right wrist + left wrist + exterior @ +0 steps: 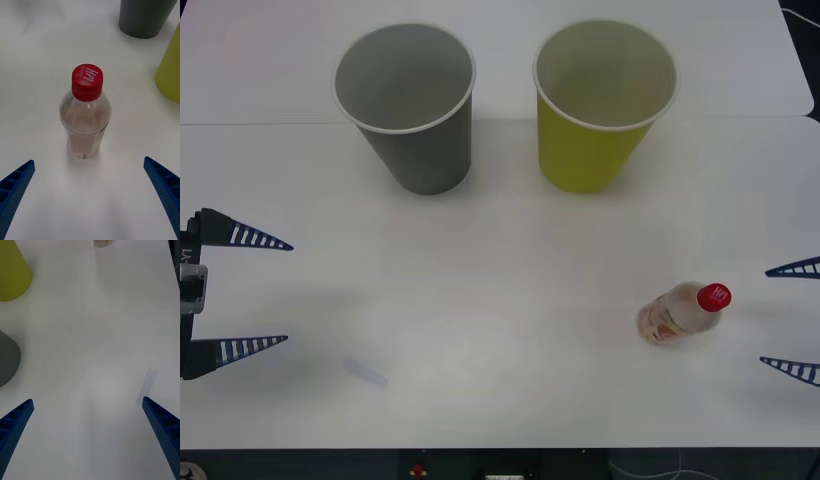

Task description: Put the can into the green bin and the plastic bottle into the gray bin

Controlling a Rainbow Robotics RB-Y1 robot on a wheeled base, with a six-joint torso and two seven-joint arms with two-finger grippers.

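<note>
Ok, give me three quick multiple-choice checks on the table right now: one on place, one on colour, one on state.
1. Where does the small clear plastic bottle with the red cap stand?
A. inside the gray paper cup
B. on the table near the right gripper
C. beside the left gripper

2. Which colour is the cup on the robot's right?
A. yellow-green
B. gray
C. red

3. How is the right gripper?
A. shut on the bottle
B. shut, empty
C. open, holding nothing

Answers: 1 B, it stands on the white table by the right fingers. 2 A, the yellow-green paper cup sits right of the gray paper cup. 3 C, its fingers are spread, bottle untouched.
</note>
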